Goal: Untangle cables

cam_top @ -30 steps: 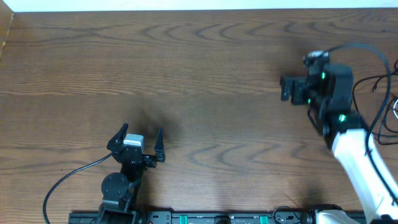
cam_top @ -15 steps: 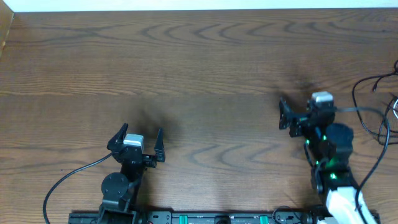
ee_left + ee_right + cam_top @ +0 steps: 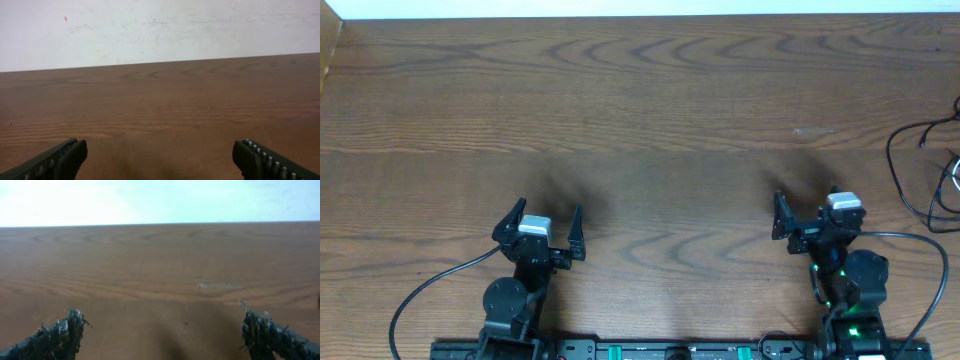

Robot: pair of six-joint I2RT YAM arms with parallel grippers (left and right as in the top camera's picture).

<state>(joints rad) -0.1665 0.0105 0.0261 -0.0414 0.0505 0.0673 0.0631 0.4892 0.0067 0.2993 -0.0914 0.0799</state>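
At the right edge of the overhead view, the cables (image 3: 890, 155) lie on the desk (image 3: 650, 110): a thin black loop, with a bit of white cord beside it, partly cut off by the frame. They are well apart from both arms. The left gripper (image 3: 547, 210) sits low near the front edge on the left, jaws spread wide with nothing between them. The right gripper (image 3: 807, 205) sits near the front on the right, also wide open and empty, with the cables off to its right.

In the left wrist view, two dark fingers (image 3: 55, 160) stand far apart at the bottom corners, bare wood between them and a pale wall (image 3: 160, 30) beyond.

In the right wrist view, the fingers (image 3: 55, 335) are likewise spread, holding nothing. A faint pale mark (image 3: 217, 285) shows on the wood ahead. Only a bit of dark cable is in sight at its right edge.
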